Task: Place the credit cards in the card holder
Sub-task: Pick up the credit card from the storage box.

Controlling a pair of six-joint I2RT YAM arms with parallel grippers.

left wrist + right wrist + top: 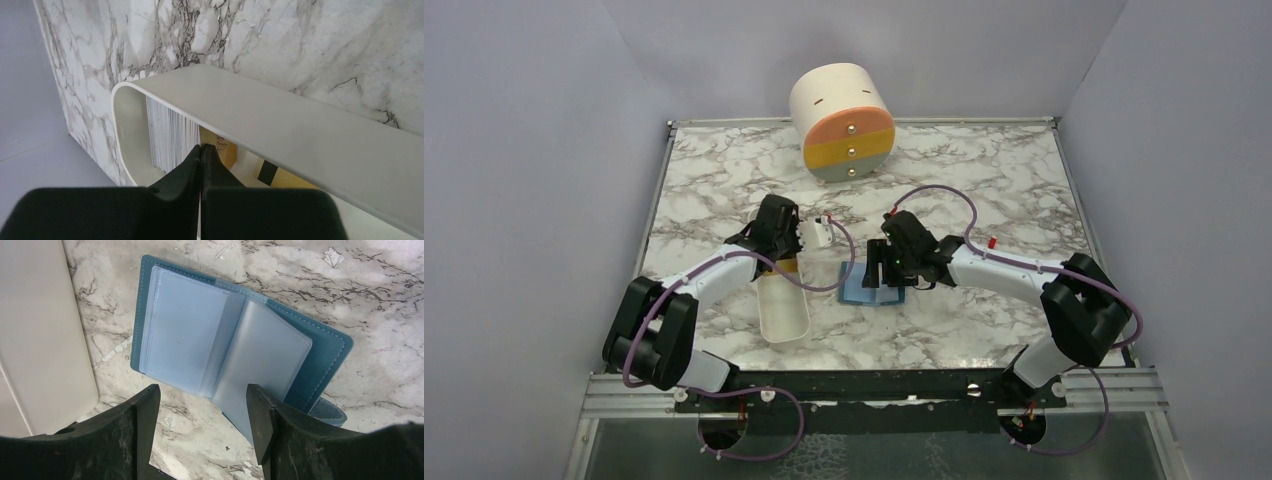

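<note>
The blue card holder [320, 360] lies open on the marble, its clear pale-blue sleeves [185, 335] facing up; it also shows in the top view [871, 287]. My right gripper [202, 425] is open and empty, just above the holder's near edge, touching nothing. The cards lie in the long white tray [260, 115]: a stack of white cards seen edge-on, a gold card [223, 150] and a gold card with a dark stripe [280, 177]. My left gripper [201, 147] is shut, its tips down in the tray at the gold card's edge; I cannot tell whether a card is pinched.
The white tray [784, 312] lies left of the holder, running toward the near edge. A cream cylinder [842, 122] with orange, yellow and grey drawers stands at the back centre. Grey walls close in the table on three sides.
</note>
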